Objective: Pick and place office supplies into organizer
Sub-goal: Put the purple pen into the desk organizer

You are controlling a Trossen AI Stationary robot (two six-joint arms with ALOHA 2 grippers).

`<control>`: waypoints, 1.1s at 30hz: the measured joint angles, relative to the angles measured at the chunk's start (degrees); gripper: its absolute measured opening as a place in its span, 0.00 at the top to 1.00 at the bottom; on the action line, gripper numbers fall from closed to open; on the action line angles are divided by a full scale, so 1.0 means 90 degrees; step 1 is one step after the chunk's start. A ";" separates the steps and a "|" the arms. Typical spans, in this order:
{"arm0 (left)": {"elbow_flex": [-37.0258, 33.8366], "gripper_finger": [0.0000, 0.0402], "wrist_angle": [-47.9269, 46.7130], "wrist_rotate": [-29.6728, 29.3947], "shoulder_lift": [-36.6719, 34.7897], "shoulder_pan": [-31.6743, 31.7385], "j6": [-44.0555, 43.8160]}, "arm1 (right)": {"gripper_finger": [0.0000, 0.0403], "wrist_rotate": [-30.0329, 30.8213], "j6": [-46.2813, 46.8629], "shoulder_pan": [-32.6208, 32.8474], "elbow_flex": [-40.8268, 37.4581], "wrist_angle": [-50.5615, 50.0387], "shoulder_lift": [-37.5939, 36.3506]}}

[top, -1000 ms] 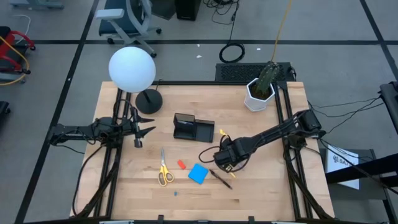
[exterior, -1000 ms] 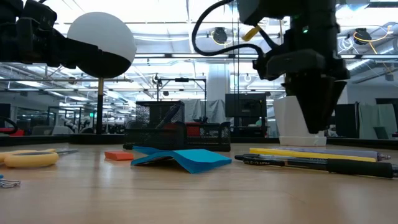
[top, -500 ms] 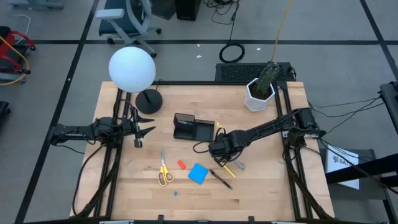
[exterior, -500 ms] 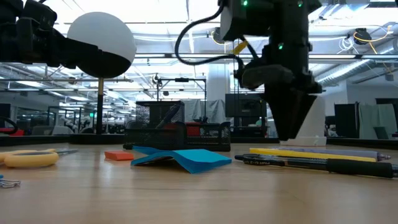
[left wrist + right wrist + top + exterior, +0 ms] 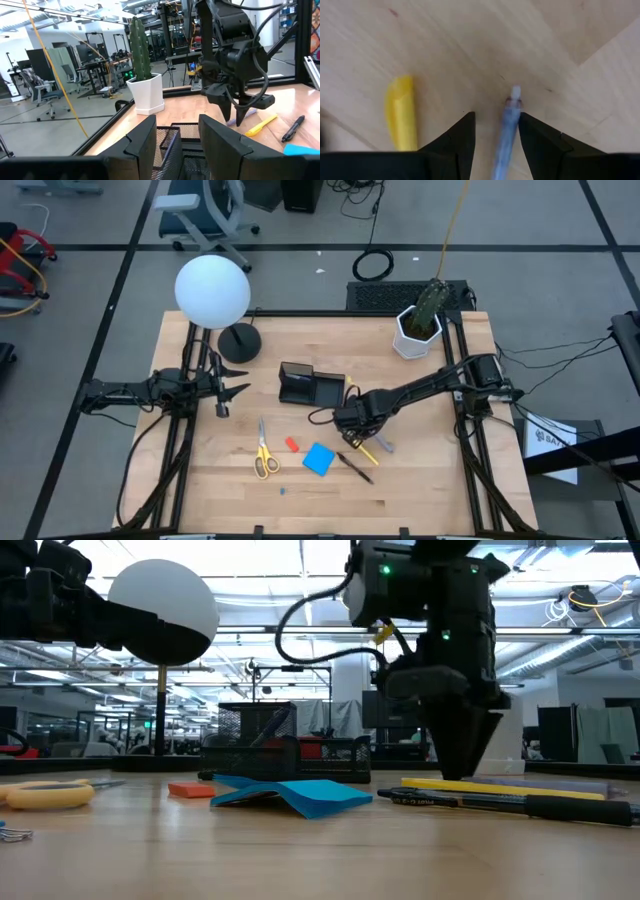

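Note:
My right gripper [image 5: 350, 424] points down, open, just above the table right of the black organizer [image 5: 309, 385]. In the right wrist view its fingers stand on either side of the purple-grey pen [image 5: 507, 131], near one end, and the yellow pen [image 5: 401, 120] lies beside it. Whether a finger touches the pen, I cannot tell. The black pen [image 5: 355, 468], blue pad [image 5: 319, 459], red eraser [image 5: 292, 444] and yellow-handled scissors [image 5: 263, 452] lie flat on the table nearer the front edge. My left gripper [image 5: 228, 390] waits open at the table's left.
A round black lamp base [image 5: 240, 342] with a white globe [image 5: 212, 290] stands at the far left. A white pot with a cactus [image 5: 417, 330] is at the far right corner. A small blue bit [image 5: 282, 491] lies near the front edge.
My right gripper has moved toward the table's left and a little toward the far edge, from over the pens toward the organizer, and has come down closer to the table. The pens, pad, eraser and scissors have stayed where they were.

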 joint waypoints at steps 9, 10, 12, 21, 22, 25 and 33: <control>0.0000 0.62 0.0002 0.0000 0.0000 0.0000 0.0007 | 0.65 -0.0350 0.0124 -0.0005 -0.0585 0.0569 -0.0035; 0.0000 0.62 0.0000 0.0000 -0.0002 -0.0002 0.0001 | 0.65 -0.0359 0.0088 -0.0005 -0.0585 0.0561 -0.0030; 0.0000 0.62 0.0001 0.0000 0.0000 -0.0002 0.0003 | 0.65 -0.0358 0.0004 -0.0005 -0.0590 0.0561 -0.0035; 0.0000 0.62 0.0002 0.0000 0.0000 -0.0002 0.0000 | 0.70 -0.0326 -0.0168 0.0000 -0.0597 0.0555 -0.0032; 0.0000 0.62 0.0001 0.0002 -0.0001 -0.0002 0.0002 | 0.71 -0.0328 -0.0178 0.0000 -0.0597 0.0555 -0.0029; 0.0000 0.62 0.0002 0.0000 -0.0002 0.0000 0.0004 | 0.76 -0.0328 -0.0223 0.0000 -0.0599 0.0557 -0.0025; 0.0000 0.62 0.0002 0.0000 -0.0002 -0.0002 0.0006 | 0.89 -0.0336 -0.0477 0.0000 -0.0602 0.0555 -0.0022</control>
